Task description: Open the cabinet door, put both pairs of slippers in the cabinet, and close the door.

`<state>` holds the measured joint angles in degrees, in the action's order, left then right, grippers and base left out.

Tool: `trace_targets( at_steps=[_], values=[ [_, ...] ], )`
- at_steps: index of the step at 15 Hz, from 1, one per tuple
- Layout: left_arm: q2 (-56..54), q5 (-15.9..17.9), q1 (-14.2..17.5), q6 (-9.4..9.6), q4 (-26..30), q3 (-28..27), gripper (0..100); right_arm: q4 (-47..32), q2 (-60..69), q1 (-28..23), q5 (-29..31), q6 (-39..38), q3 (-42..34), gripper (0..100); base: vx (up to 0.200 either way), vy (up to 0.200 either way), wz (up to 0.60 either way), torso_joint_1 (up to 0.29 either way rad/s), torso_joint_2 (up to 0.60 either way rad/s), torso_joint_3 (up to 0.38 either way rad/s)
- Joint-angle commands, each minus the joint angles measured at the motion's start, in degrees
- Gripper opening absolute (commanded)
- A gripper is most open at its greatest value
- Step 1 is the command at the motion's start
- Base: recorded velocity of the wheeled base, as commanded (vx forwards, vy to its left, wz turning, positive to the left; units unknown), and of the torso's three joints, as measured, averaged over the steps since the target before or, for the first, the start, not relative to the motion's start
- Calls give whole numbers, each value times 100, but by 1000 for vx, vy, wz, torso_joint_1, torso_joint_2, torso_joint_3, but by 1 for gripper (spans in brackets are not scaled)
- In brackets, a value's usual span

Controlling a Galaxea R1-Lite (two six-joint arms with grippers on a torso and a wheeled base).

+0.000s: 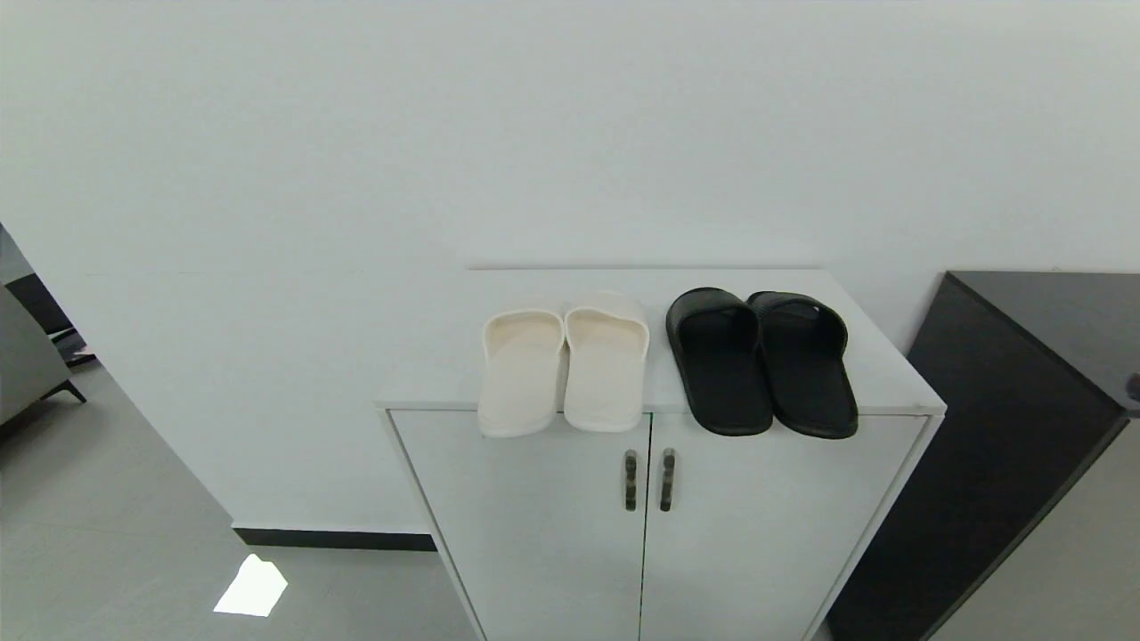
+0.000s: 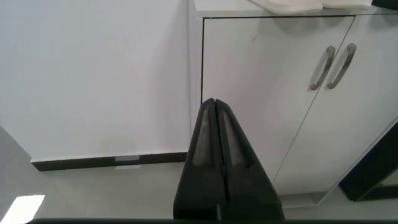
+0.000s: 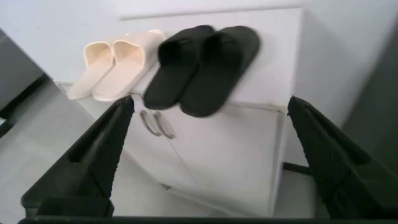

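Observation:
A white two-door cabinet (image 1: 534,534) stands against the wall with both doors shut and two metal handles (image 1: 647,479) at the centre seam. On its top lie a cream pair of slippers (image 1: 563,369) and a black pair of slippers (image 1: 761,361), heels over the front edge. My left gripper (image 2: 215,109) is shut, low and in front of the cabinet's left door (image 2: 261,93), with the handles (image 2: 333,65) off to one side. My right gripper (image 3: 208,118) is open, wide apart, held off from the cabinet with the black slippers (image 3: 205,62) and cream slippers (image 3: 112,59) beyond it.
A dark cabinet (image 1: 1006,445) stands close to the white cabinet's right side. Grey floor (image 1: 134,552) lies open to the left, with a bright patch of light (image 1: 252,588) on it. A grey seat (image 1: 27,356) shows at the far left edge.

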<state>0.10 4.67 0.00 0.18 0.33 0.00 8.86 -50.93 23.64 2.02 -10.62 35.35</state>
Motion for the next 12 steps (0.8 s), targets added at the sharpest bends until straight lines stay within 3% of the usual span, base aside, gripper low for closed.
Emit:
trace_targets(
  at_steps=[1, 7, 12],
  values=[
    [-1, -1, 0, -1, 2, 0, 0, 362, -1279, 862, 589, -134, 411, 100, 0, 0, 0, 0, 0, 0],
    [-1, -10, 0, -18, 2, 0, 0, 1179, -3107, 906, 984, -125, 1264, 100, 0, 0, 0, 0, 0, 0],
    [-1, -10, 0, -27, 2, 0, 0, 1575, -4408, 941, 1696, -46, 2028, 100, 0, 0, 0, 0, 0, 0]
  ],
)
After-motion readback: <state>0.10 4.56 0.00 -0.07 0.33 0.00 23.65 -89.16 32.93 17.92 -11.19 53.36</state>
